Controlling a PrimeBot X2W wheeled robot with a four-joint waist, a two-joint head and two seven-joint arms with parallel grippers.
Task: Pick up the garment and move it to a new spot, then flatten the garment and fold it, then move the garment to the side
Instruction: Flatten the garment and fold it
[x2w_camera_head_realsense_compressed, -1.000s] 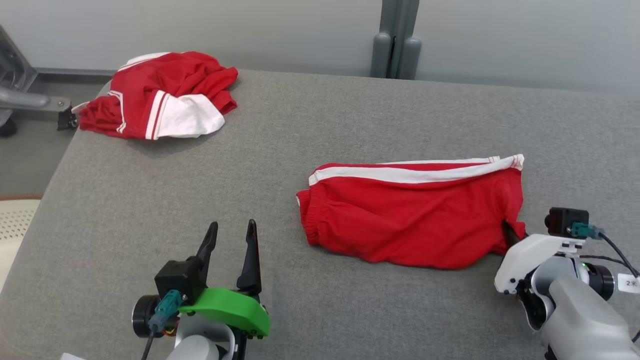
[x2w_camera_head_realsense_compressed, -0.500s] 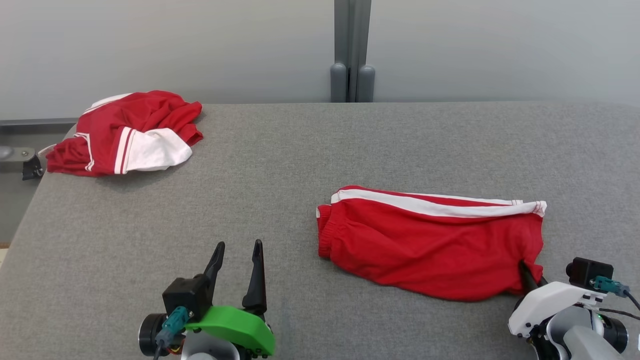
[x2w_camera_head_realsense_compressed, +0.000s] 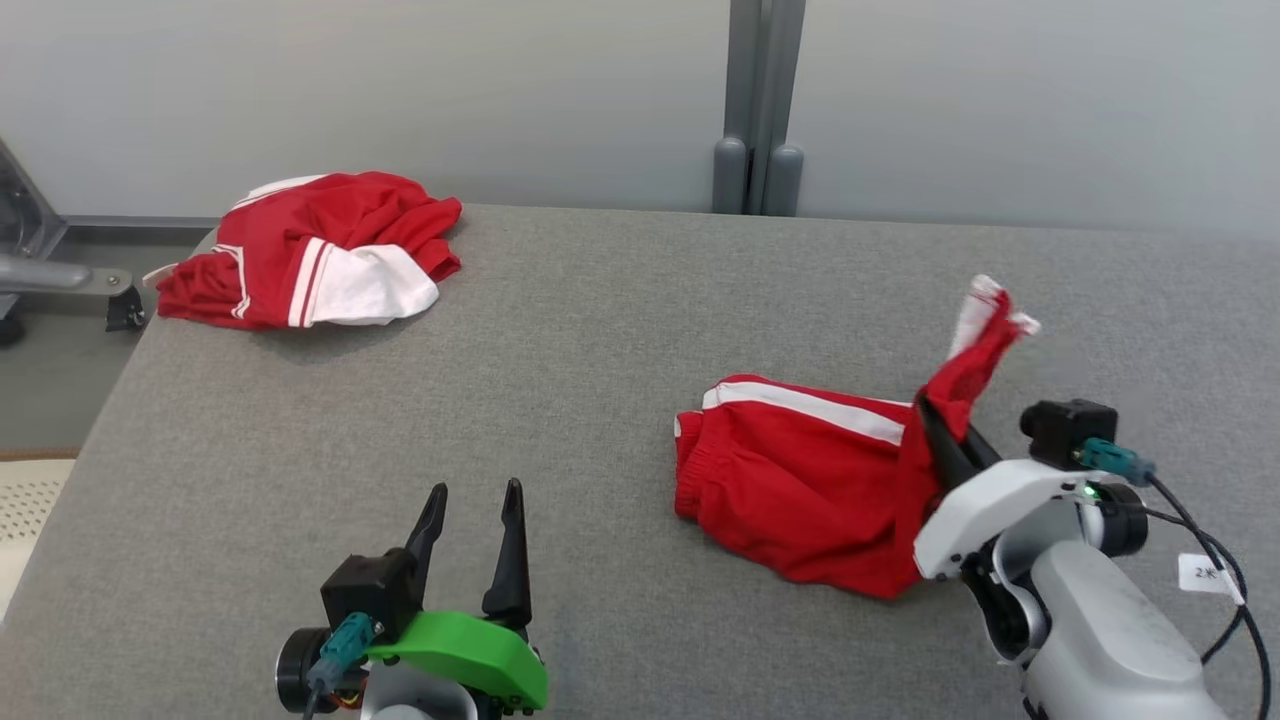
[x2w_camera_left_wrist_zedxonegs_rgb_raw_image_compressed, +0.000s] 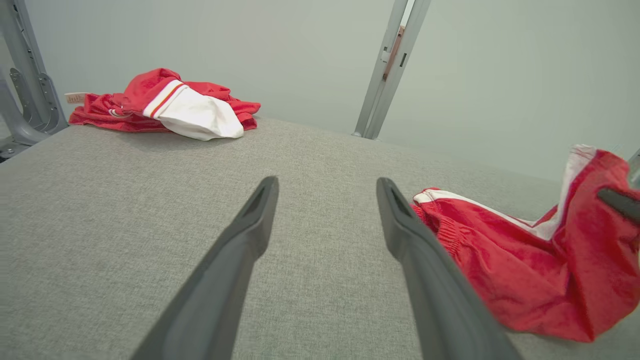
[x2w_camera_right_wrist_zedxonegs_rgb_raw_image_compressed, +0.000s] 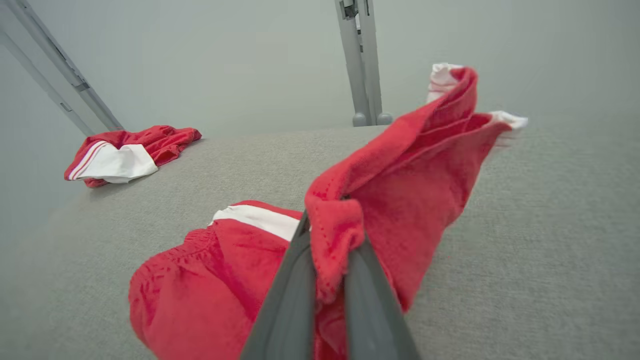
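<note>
right gripper (x2w_camera_head_realsense_compressed: 925, 408): pinched on one end of red white-striped cloth shorts (x2w_camera_head_realsense_compressed: 800, 475), end raised (rest lies on grey fabric tabletop (x2w_camera_head_realsense_compressed: 600, 330)) | left gripper (x2w_camera_head_realsense_compressed: 475, 490): spread wide

A grey fabric table (x2w_camera_head_realsense_compressed: 600, 330) bears red shorts (x2w_camera_head_realsense_compressed: 790, 500) and a crumpled red-white garment (x2w_camera_head_realsense_compressed: 320, 260).

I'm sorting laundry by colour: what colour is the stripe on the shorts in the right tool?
White stripe on red shorts; the head view shows it best.
</note>
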